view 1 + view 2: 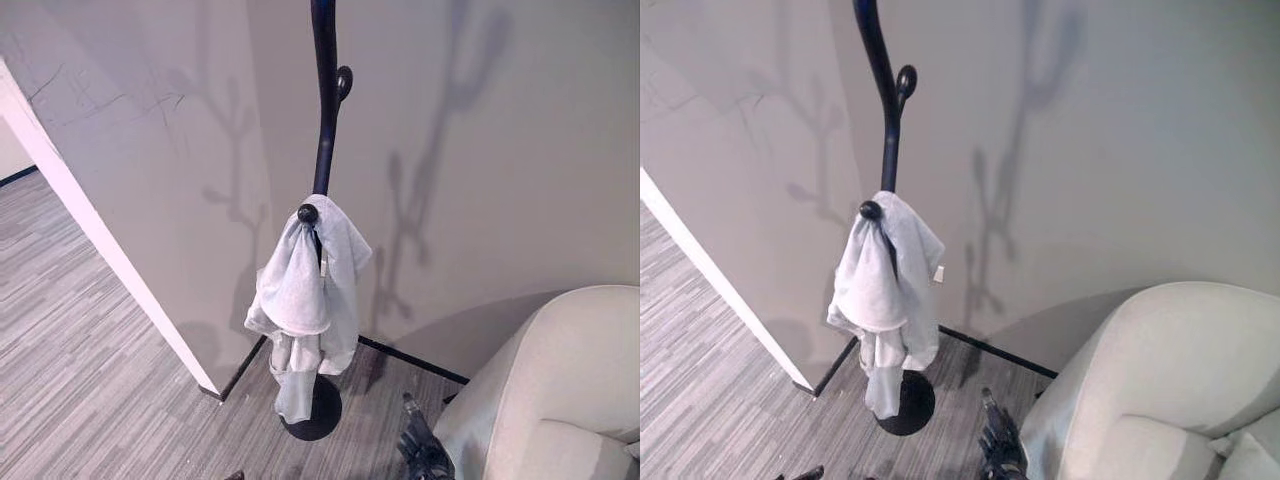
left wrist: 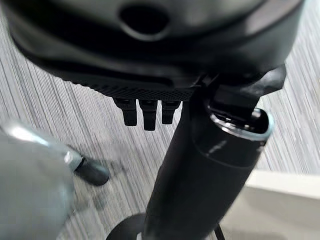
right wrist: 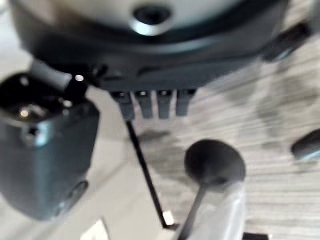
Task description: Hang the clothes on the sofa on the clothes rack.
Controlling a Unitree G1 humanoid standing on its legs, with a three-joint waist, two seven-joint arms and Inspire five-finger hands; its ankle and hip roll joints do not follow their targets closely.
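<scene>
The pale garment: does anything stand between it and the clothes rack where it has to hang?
Nothing visible does. The pale garment is already draped over a knob of the dark clothes rack, hanging down its pole towards the round base by the sofa.

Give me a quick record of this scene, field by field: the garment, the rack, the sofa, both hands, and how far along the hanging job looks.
garment: pale grey cloth garment, draped over a lower peg of the rack, hanging down toward its base
rack: dark metal coat stand with round-tipped pegs and a round base, standing in a wall corner
sofa: cream upholstered sofa, beside the rack; no clothes visible on the part in view
left hand: left hand, fingers straight, holding nothing, above the floor
right hand: right hand, fingers straight, holding nothing
task state: garment appears hung
</scene>
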